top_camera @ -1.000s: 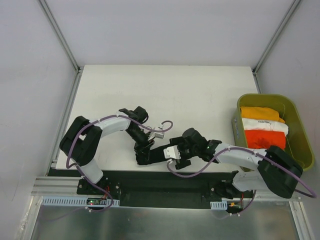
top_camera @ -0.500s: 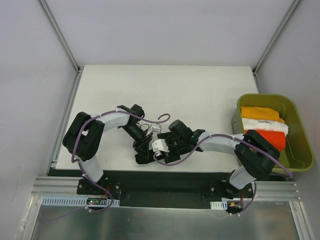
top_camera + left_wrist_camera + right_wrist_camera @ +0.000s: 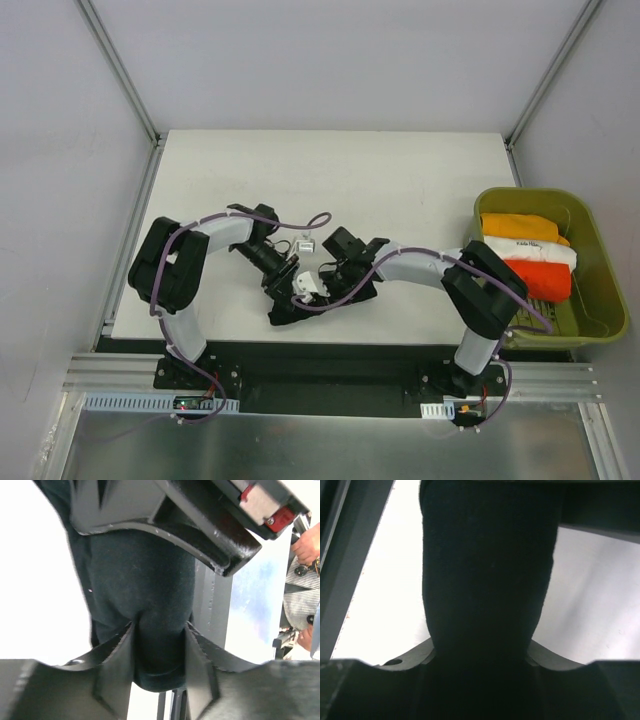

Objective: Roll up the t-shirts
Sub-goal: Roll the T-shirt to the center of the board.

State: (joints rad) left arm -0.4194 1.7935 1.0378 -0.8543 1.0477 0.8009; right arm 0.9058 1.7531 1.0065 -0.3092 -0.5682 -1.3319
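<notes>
1. Your black t-shirt [image 3: 285,314] lies in a long, narrow dark strip at the near edge of the white table [image 3: 400,180], a little left of centre and just ahead of the arm bases.
2. Your left wrist view shows it as a thick, fuzzy fold. In your right wrist view it stands as a dark column that fills most of the frame and narrows toward the fingers.
3. Three more t-shirts sit in the olive-yellow bin [image 3: 605,270] at the table's right edge. The orange bundle [image 3: 520,227] is farthest back, the white bundle [image 3: 535,252] is in the middle and the red-orange bundle [image 3: 545,280] is nearest, each touching its neighbour.
4. Your left pincer [image 3: 160,627] is clamped on the black t-shirt, with a fold squeezed between both fingers [image 3: 120,660].
5. Your right pincer [image 3: 481,642] grips the same shirt, the cloth pressed against both of its fingers. From above, the two pincers sit just beside each other over the strip.
6. Your left arm [image 3: 165,270] rises from its base, bends out to the left and curls back inward. Your right arm [image 3: 420,265] reaches leftward along the table's front, its elbow in front of the bin's near corner. A purple cable runs along each arm.
7. Pale grey walls [image 3: 330,60] with metal corner posts close the table in on three sides, and an aluminium rail [image 3: 320,372] carries both bases.
</notes>
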